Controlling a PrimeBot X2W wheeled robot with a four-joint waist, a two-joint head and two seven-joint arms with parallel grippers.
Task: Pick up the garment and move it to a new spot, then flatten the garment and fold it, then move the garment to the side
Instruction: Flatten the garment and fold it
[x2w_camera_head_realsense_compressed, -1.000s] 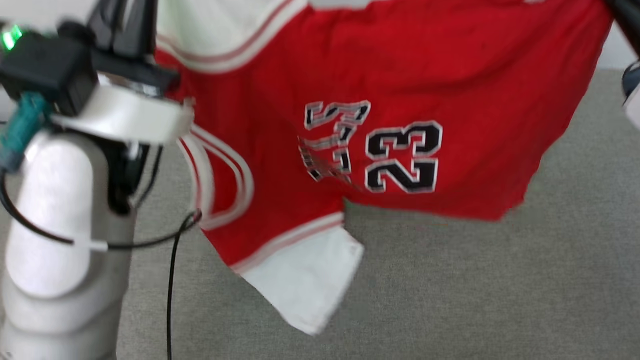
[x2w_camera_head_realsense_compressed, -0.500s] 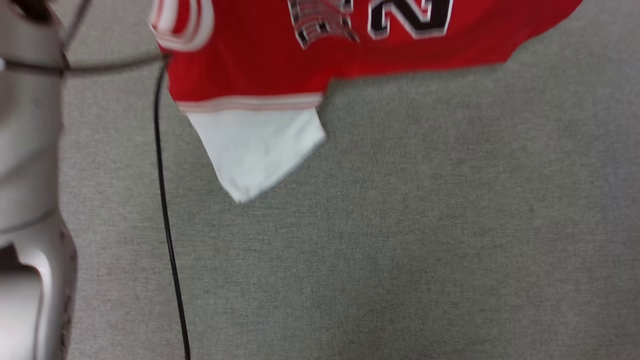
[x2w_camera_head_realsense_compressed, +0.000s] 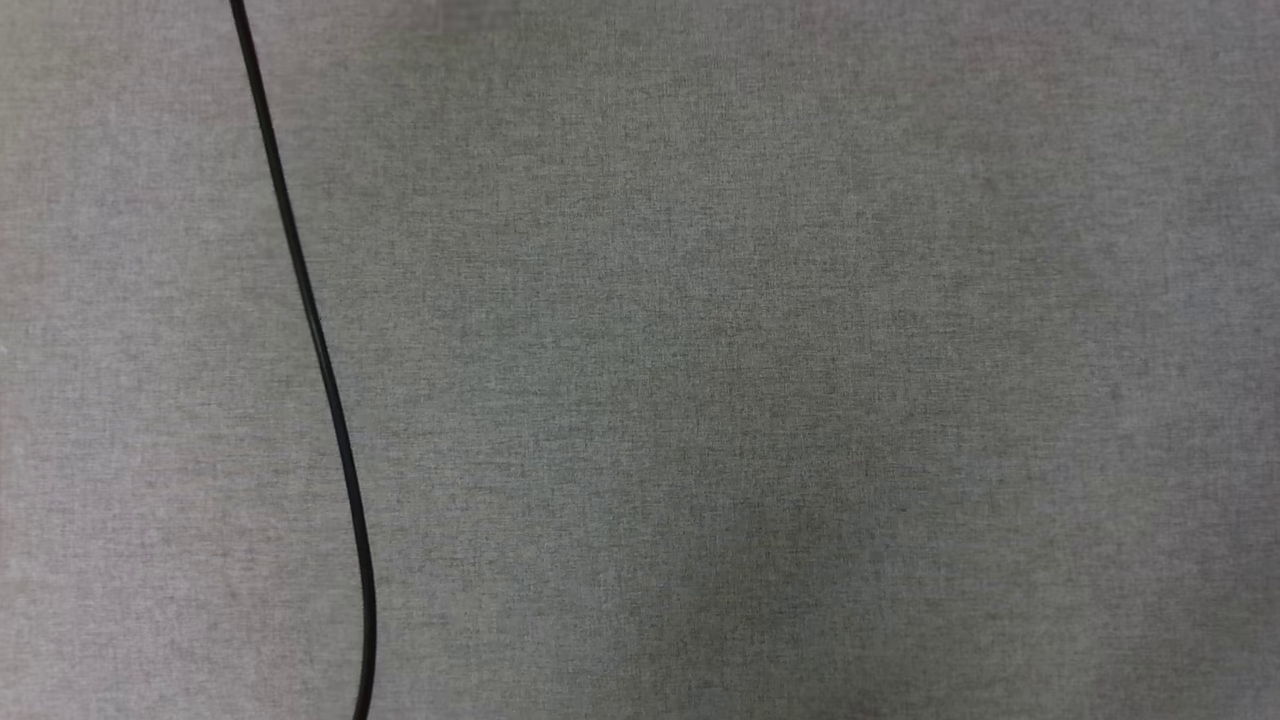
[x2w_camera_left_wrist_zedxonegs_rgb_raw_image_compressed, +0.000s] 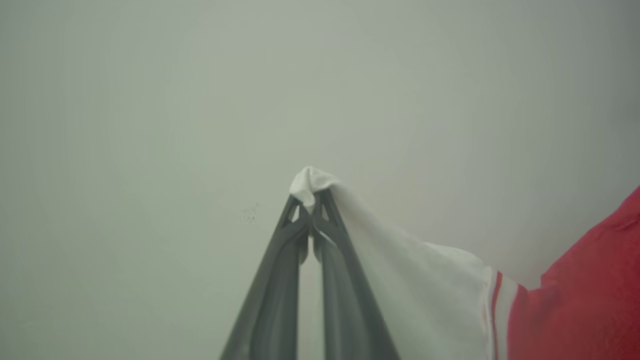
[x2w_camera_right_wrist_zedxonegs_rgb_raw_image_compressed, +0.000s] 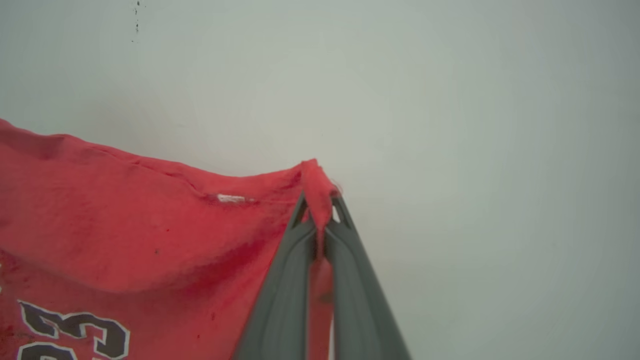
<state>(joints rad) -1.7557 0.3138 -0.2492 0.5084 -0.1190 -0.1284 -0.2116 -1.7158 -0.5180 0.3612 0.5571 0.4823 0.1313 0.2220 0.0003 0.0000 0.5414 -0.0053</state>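
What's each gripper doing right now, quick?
Left gripper: shut on the garment, pinching a white sleeve corner.
Right gripper: shut on the garment's red edge.

Head camera is tipping down, away from the shirt (x2w_camera_right_wrist_zedxonegs_rgb_raw_image_compressed: 125, 220).

A second back the head view was taking in the red front with its black 23, one white sleeve dangling, and the pale left forearm at the left edge. Half a second back the number's lower half, the sleeve and a blurred strip of forearm were sitting along the top and left edges. Now the view is looking at the grey cloth ground (x2w_camera_head_realsense_compressed: 760, 380), and the black cable (x2w_camera_head_realsense_compressed: 320, 350) is running from top edge to bottom edge, a longer stretch than before. The whole picture is sliding upward together, so the camera is moving.
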